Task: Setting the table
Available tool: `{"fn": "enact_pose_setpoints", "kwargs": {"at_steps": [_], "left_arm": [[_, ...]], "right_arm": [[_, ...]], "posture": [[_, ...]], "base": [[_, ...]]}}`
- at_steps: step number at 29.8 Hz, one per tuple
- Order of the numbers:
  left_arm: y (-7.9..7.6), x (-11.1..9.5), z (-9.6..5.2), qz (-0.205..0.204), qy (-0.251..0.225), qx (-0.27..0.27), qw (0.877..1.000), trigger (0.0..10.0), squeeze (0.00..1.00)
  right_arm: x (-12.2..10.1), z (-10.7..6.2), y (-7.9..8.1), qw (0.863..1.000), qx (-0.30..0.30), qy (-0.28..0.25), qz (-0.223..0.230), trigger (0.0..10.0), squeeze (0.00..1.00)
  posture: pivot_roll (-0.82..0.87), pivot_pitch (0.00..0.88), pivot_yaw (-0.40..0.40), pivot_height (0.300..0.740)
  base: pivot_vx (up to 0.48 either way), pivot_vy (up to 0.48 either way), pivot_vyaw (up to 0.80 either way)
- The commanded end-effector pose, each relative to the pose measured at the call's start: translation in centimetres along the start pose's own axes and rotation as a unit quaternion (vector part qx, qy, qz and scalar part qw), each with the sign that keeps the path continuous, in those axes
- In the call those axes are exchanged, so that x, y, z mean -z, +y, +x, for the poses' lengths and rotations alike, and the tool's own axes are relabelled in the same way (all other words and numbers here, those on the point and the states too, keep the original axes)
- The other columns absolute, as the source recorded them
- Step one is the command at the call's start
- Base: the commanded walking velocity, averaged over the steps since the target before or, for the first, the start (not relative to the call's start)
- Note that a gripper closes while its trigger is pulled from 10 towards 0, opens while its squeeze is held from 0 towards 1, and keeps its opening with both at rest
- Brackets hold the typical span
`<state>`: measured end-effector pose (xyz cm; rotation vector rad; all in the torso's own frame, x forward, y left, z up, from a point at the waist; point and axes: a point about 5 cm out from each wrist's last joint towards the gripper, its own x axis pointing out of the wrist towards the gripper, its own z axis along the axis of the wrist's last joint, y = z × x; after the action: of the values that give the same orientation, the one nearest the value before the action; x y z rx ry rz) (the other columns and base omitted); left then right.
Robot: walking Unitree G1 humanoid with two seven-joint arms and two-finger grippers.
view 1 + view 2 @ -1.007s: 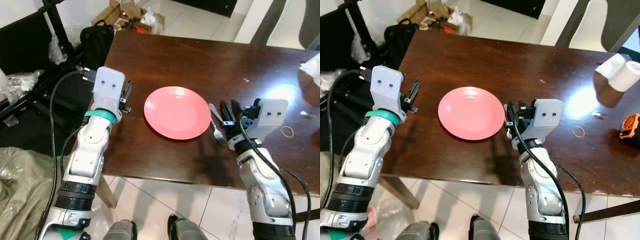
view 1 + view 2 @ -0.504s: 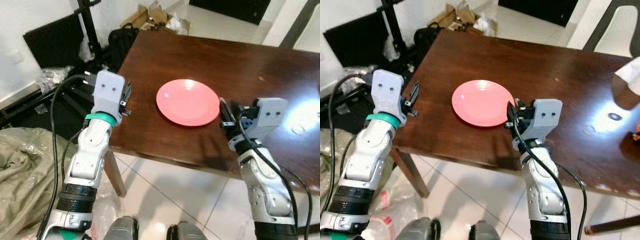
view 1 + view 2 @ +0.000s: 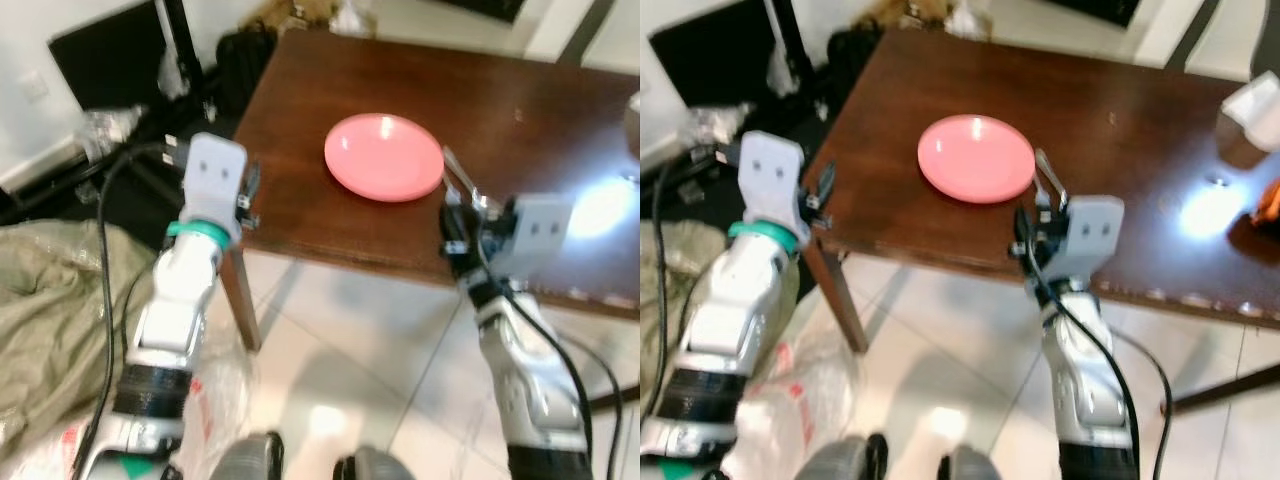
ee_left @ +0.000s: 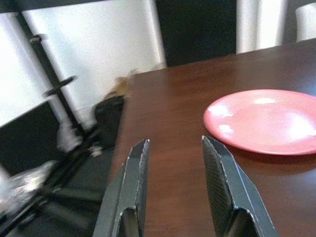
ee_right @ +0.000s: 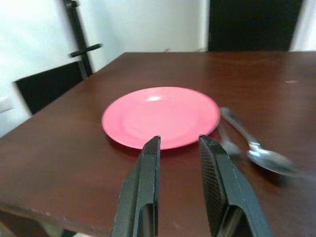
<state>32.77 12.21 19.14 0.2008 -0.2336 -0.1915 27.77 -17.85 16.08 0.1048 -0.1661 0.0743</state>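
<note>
Currently, plate (image 3: 976, 158) on bench (image 3: 1120, 180), spoon (image 5: 264, 158) at its 3 o'clock; left gripper (image 4: 173, 185) and right gripper (image 5: 180, 185) both apart, empty.

Dark table (image 3: 330, 215), bare wood along its near edge and upper right of frame, pink plate (image 3: 384, 157) at centre, fork (image 5: 227, 140) and spoon (image 5: 256, 148) close against plate's right rim, open gap between plate and left table edge.
</note>
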Motion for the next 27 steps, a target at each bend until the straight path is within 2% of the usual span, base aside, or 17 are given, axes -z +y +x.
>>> {"fn": "enact_pose_setpoints", "kwargs": {"at_steps": [1, 9, 11, 27], "left_arm": [[0.22, 0.53, -0.19, 0.003, 0.01, 0.0, 1.0, 10.0, 0.0], [0.13, 0.54, -0.18, 0.003, 0.012, 0.002, 1.0, 10.0, 0.0], [0.1, 0.56, -0.19, 0.002, 0.013, 0.003, 1.0, 10.0, 0.0], [-0.16, 0.66, -0.14, 0.0, 0.015, 0.007, 1.0, 10.0, 0.0]], "right_arm": [[0.21, -0.14, -0.04, 1.0, 0.004, 0.002, 0.003, 10.0, 0.0], [0.19, -0.13, -0.02, 1.0, 0.006, 0.002, 0.009, 10.0, 0.0], [0.26, -0.09, -0.07, 1.0, 0.013, 0.005, 0.025, 10.0, 0.0], [0.17, -0.06, -0.25, 1.0, 0.013, 0.007, 0.023, 10.0, 0.0]], "posture": [[0.03, 0.0, 0.026, 0.74], [0.03, 0.0, 0.027, 0.74], [0.03, 0.0, 0.026, 0.74], [0.02, 0.0, 0.028, 0.74]], "base": [[0.0, 0.0, 0.0], [0.0, 0.0, 0.0], [0.0, 0.0, -0.8], [0.0, 0.0, -0.8]]}}
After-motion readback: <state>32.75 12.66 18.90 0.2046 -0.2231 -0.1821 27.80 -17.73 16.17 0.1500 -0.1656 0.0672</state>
